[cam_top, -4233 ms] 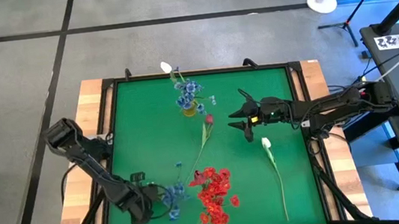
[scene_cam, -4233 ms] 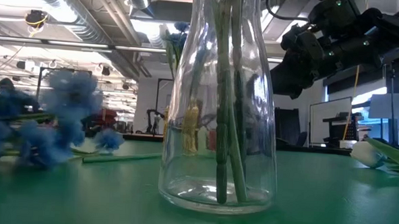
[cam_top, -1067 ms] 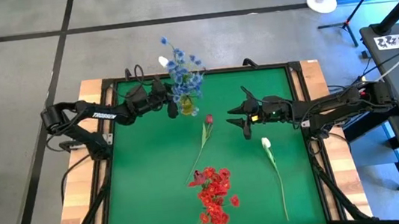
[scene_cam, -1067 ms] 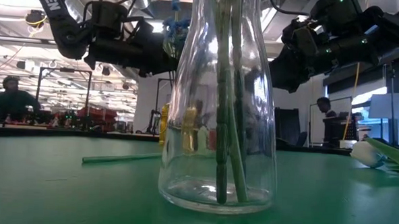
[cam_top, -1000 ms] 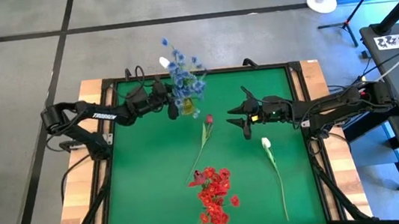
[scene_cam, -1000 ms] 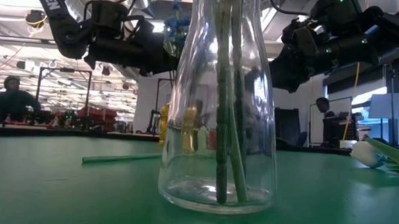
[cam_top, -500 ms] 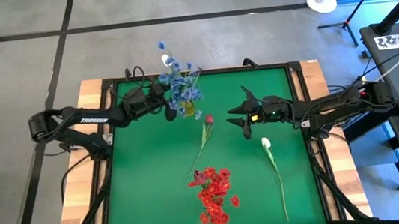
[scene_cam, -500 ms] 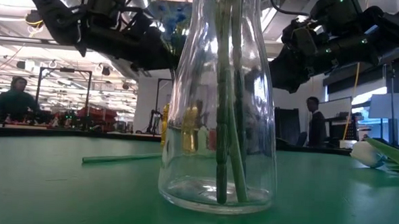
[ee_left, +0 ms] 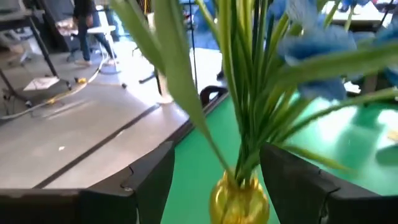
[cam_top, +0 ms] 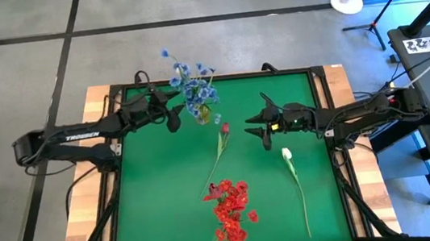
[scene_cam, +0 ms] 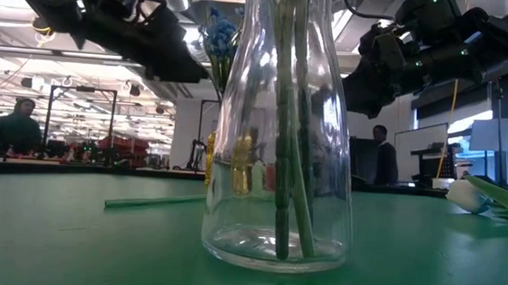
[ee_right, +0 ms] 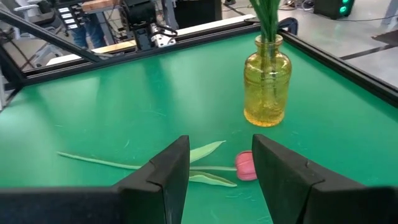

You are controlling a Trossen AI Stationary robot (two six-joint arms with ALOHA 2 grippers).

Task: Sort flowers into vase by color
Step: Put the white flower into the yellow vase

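Blue flowers (cam_top: 191, 91) stand with their green stems in a small yellow vase (cam_top: 203, 117) at the table's far side. My left gripper (cam_top: 177, 115) is open just left of that vase. In the left wrist view the vase's neck (ee_left: 239, 198) and the stems show beyond the open fingers, untouched. My right gripper (cam_top: 259, 125) hovers open right of the vase, over a red bud (ee_right: 245, 165) lying on the table. A white bud's flower (cam_top: 288, 157) lies to the right. Red clusters (cam_top: 229, 212) show near the front. A clear glass vase (scene_cam: 279, 161) holds green stems.
The green table has a raised dark frame (cam_top: 319, 68) around it. The red bud's long stem (cam_top: 214, 169) runs toward the red clusters. The white flower's stem (cam_top: 300, 200) reaches toward the near right. Beyond the table, people stand in the room (scene_cam: 14, 123).
My left gripper has opened and let go of the blue flowers' stems, then drawn back toward the table's left edge. The blue flowers now stand in the yellow vase on their own, with their heads leaning a little more to the far left.
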